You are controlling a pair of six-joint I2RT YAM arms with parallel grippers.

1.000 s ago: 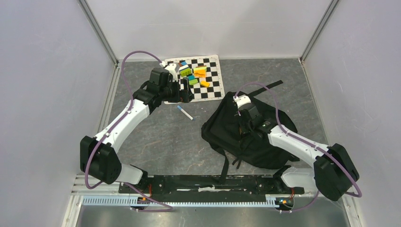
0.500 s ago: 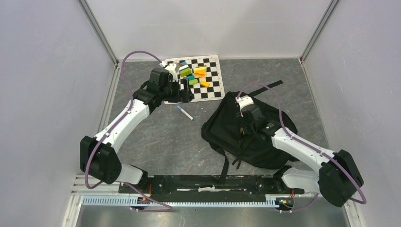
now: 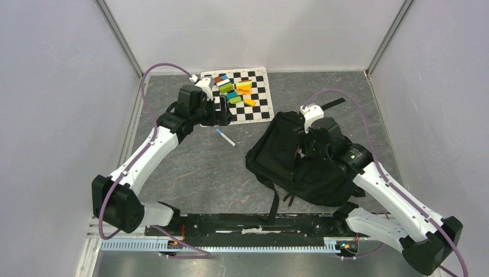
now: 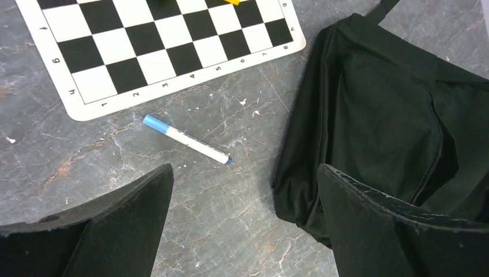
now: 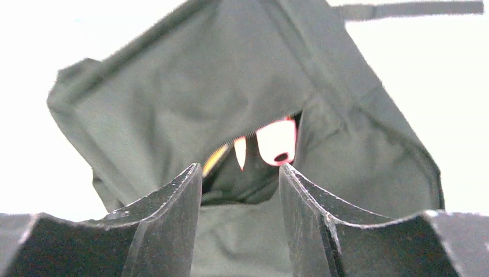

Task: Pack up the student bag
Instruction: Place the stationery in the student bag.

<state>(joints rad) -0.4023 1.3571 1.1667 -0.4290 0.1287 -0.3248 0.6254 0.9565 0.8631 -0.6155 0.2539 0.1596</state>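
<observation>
Top external view: the student bag (image 3: 300,164), a soft black backpack, lies slumped on the right half of the grey worktop (image 3: 190,167), with one strap trailing toward the near edge. The right gripper (image 3: 304,134) hangs over the far part of the bag. In the right wrist view its jaws stand apart with nothing between them, above a narrow slit in the bag (image 5: 190,75). A few small pink-and-white items (image 5: 275,141) show inside the slit.

The left gripper (image 4: 245,170) hovers near the far-left part of the worktop, jaws spread wide and empty. Below it lies a white pen (image 4: 185,139) with a blue cap, slanted on the bare worktop. It sits between the near edge of a checkered mat (image 4: 173,52) and the bag's left side, touching neither. Small coloured blocks (image 3: 236,91) are scattered on the mat.

I judge packing is partly done, and the pen looks like the next pick. For that I would lower the left gripper, set the jaws across the pen's barrel, close, lift, and carry it to the slit. The slit looks tight, so the fabric may snag.
</observation>
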